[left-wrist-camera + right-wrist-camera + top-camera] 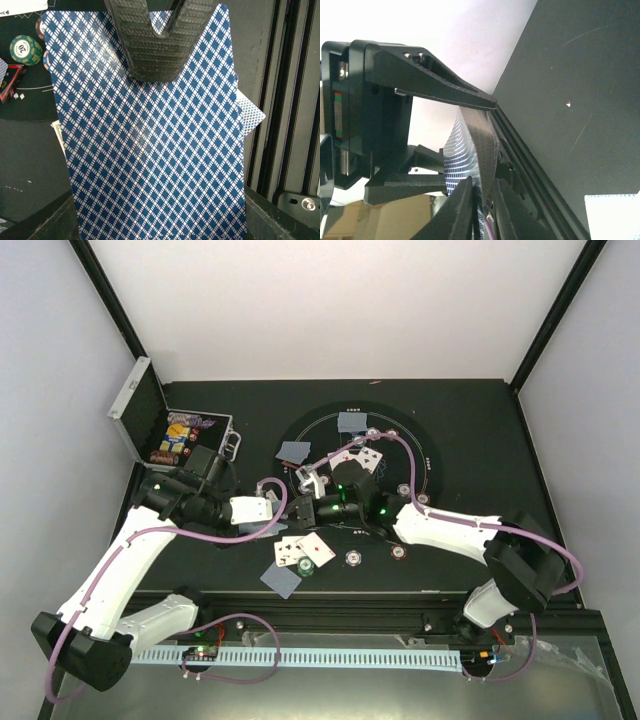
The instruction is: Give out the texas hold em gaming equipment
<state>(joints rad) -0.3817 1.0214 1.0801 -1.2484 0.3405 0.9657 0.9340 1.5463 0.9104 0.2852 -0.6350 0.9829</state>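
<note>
Two grippers meet just above the near rim of the round mat [325, 432]; step in hand looks like peeling one card off the pack to deal.

- Left gripper [155, 67]: jaws pinching a stack of cards [155, 160], held off the table. Backs show a blue diamond lattice. The edges of other cards peek out on both sides, but those lie on the table below; the stack is squared.
- Right gripper [485, 200]: fingers stand narrow on either side of a card [462, 150] seen edge-on. I cannot tell whether they actually bite it.
- Next move, my guess: get a firm pinch on a single card, slide it clear without dragging its neighbours, and carry it to an unfilled seat.
- Already laid out: face-down cards [352, 422] at the far side of the mat, face-up cards [303, 551] at its near edge and chips [352, 558] just beside those.
- Silver case [150, 425] stands open at far left, well apart.
</note>
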